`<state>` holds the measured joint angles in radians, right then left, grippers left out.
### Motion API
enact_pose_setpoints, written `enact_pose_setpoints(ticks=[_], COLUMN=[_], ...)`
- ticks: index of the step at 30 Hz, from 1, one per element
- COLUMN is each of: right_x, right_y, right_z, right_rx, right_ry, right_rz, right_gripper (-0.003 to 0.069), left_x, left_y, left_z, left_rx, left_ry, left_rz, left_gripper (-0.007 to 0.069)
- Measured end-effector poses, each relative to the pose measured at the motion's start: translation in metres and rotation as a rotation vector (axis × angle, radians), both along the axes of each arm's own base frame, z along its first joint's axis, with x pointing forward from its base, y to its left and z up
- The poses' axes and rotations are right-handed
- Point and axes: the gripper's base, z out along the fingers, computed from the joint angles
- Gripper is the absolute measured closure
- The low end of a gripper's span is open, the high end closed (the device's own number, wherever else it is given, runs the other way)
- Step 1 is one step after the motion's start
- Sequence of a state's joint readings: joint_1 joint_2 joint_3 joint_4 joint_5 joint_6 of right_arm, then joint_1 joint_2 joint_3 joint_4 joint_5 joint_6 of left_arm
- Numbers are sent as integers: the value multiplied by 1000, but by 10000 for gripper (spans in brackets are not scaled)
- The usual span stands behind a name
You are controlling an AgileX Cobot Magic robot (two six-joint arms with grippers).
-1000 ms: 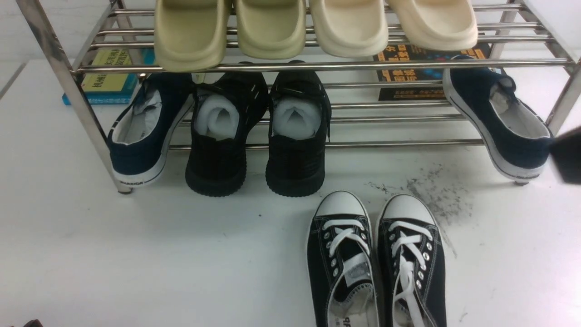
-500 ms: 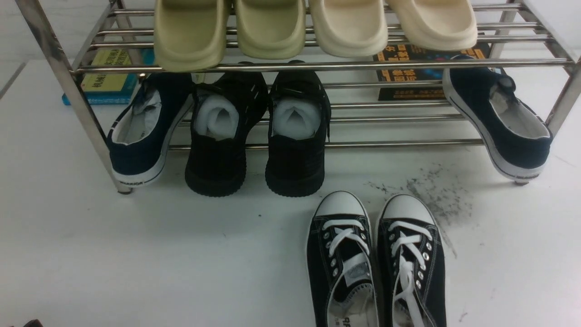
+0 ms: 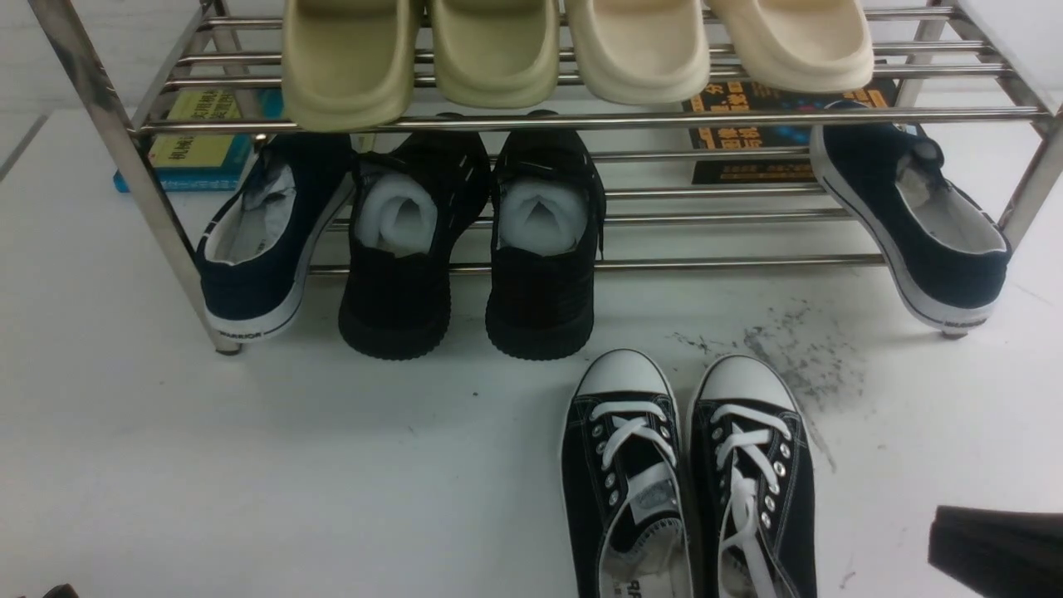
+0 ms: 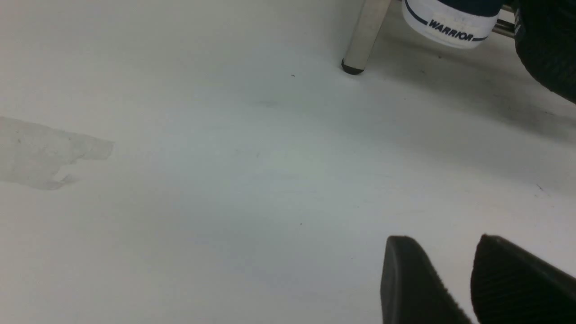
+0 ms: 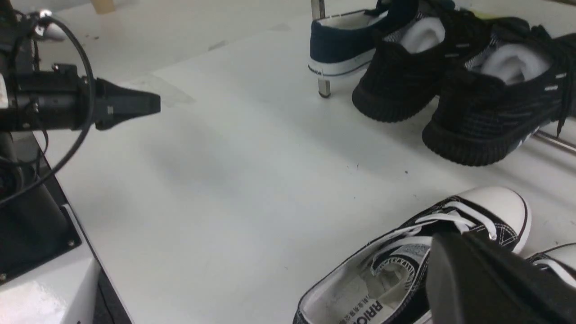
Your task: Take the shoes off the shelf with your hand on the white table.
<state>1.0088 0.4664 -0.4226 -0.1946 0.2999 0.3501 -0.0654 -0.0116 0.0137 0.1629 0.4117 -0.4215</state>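
from the front, the black canvas shoes [image 3: 688, 477] sat side by side on the white desk [image 3: 249, 465], toes toward the shelf [image 3: 581, 120] and clear of it, just beside a dark scuff patch [image 3: 797, 353]. they looked light and soft in the upper, stiff only at the rubber toe caps and soles; i judged the heel collar or the side wall by the eyelets the best place to pinch, since the caps looked slick and the laces would only slide. the navy sneakers [image 3: 257, 241] and the paper-stuffed black shoes [image 3: 473, 241] leaned on the lower bars, pale slides [image 3: 573, 50] above. the navy heels carried "warrior" in small letters. a yellow book [image 3: 199, 137] and a dark book [image 3: 751, 133] behind had print too small to read. the right end effector [image 3: 992, 548] was a dark shape at the corner; i could not tell its state.

in the left wrist view, the left end effector [image 4: 454, 274] hung over bare desk with its fingers parted, grasping nothing. "warrior" read plainly on the navy heel [image 4: 450, 27] beside the shelf leg [image 4: 364, 38].

in the right wrist view, the fingers hovered high above the desk, off to the right of the nearer shoe [image 5: 405, 265], whose insole showed letters like "rrio".
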Motion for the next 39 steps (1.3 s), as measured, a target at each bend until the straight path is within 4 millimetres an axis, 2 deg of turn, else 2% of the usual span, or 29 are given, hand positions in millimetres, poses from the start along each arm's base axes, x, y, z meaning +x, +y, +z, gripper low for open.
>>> enact_pose_setpoints(ticks=[15, 20, 25, 26, 30, 31, 34, 36, 39], right_x=[0, -4, 1, 1, -3, -3, -7, -8, -8], right_y=[1, -8, -29, -33, -58, -58, -69, -73, -75], right_z=[-10, -34, -63, -65, -92, -94, -112, -120, -121], right_rx=[-1, 13, 38, 45, 20, 12, -15, -30, -33], right_ry=[11, 84, 127, 123, 61, 65, 63, 77, 69], right_rz=[6, -26, -242, -275, -513, -512, -663, -727, -780], right_gripper=[657, 656, 654, 653, 649, 648, 646, 645, 642], left_x=[0, 0, 0, 0, 0, 0, 0, 0, 0], left_y=[0, 0, 0, 0, 0, 0, 0, 0, 0], left_z=[0, 0, 0, 0, 0, 0, 0, 0, 0], left_rx=[0, 0, 0, 0, 0, 0, 0, 0, 0], left_ry=[0, 0, 0, 0, 0, 0, 0, 0, 0], left_rz=[0, 0, 0, 0, 0, 0, 0, 0, 0], left_gripper=[382, 382, 382, 382, 382, 382, 382, 382, 382])
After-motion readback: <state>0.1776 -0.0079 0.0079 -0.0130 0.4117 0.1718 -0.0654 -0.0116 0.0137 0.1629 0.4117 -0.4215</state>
